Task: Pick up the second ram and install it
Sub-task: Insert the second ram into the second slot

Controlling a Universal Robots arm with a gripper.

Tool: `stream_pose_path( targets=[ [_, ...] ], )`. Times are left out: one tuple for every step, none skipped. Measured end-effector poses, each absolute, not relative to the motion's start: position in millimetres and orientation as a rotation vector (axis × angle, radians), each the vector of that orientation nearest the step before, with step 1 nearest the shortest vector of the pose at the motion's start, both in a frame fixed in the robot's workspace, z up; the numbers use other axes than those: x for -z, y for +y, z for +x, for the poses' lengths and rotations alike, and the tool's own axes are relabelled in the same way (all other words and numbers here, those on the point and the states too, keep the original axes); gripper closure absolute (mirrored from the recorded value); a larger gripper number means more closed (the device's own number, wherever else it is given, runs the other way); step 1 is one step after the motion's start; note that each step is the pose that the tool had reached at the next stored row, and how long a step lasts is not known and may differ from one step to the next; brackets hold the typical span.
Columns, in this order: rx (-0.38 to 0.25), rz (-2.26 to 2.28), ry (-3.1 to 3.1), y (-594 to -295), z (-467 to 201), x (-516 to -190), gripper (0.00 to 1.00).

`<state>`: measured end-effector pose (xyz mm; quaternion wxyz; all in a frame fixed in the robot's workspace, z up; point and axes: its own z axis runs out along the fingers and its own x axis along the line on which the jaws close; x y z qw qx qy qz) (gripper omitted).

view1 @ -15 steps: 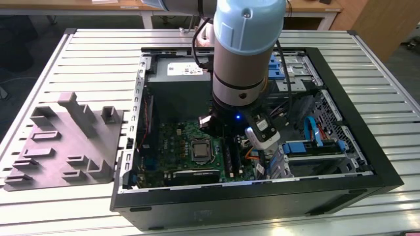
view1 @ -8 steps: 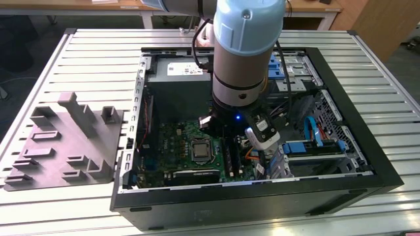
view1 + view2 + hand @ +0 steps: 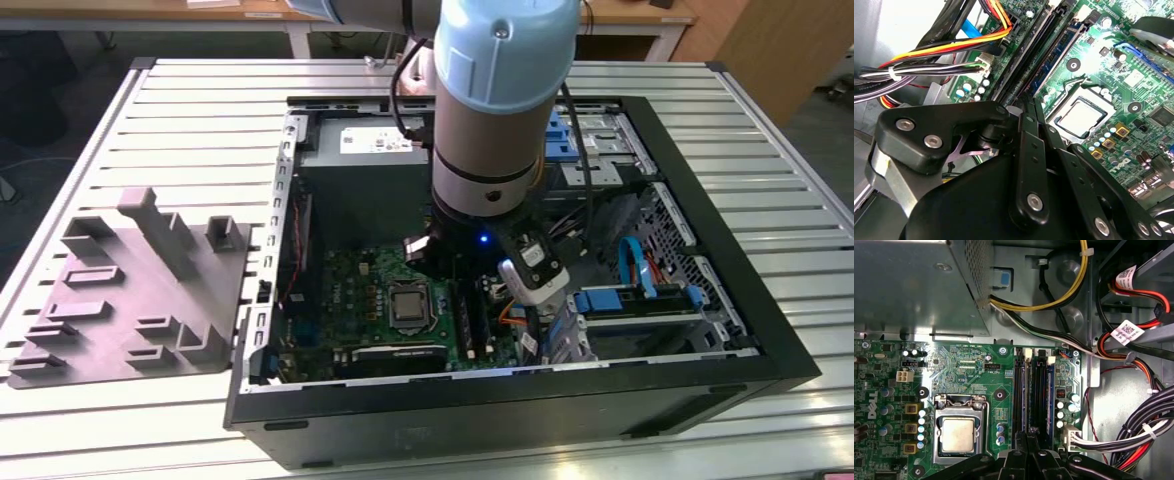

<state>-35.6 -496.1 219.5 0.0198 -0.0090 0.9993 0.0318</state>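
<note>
The second ram is a thin blue-green stick standing on edge in a slot on the motherboard, beside the processor socket. The second wrist view shows it as a blue strip running away from my fingertips. My gripper is down at the near end of that stick, fingers closed together on it. In the first wrist view the gripper hides the stick's near end. In the exterior view my arm reaches down into the open computer case.
Another blue strip stands in a slot nearer the cables. Bundled power cables lie close beside the slots. The power supply box sits beyond the board. A grey parts fixture rests on the slatted table at the exterior view's left.
</note>
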Motion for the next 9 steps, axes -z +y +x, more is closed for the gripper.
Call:
stream_pose_path(
  targets=[
    [-0.099,-0.028,3.1,-496.2,-35.6,-219.5,0.89],
    [-0.099,-0.028,3.1,-496.1,-35.5,-219.5,0.89],
    [-0.099,-0.028,3.1,-496.1,-35.5,-219.9,0.89],
    [-0.1,-0.028,3.1,-496.0,-35.5,-220.4,0.89],
    [-0.101,-0.028,3.1,-495.9,-35.5,-221.1,0.89],
    [-0.101,-0.028,3.1,-496.0,-35.5,-222.1,0.89],
    [-0.099,-0.028,3.1,-496.1,-35.6,-223.6,0.89],
    [-0.099,-0.028,3.1,-496.1,-35.5,-224.0,0.89],
    [-0.099,-0.028,3.1,-496.1,-35.5,-224.0,0.89]
  ],
)
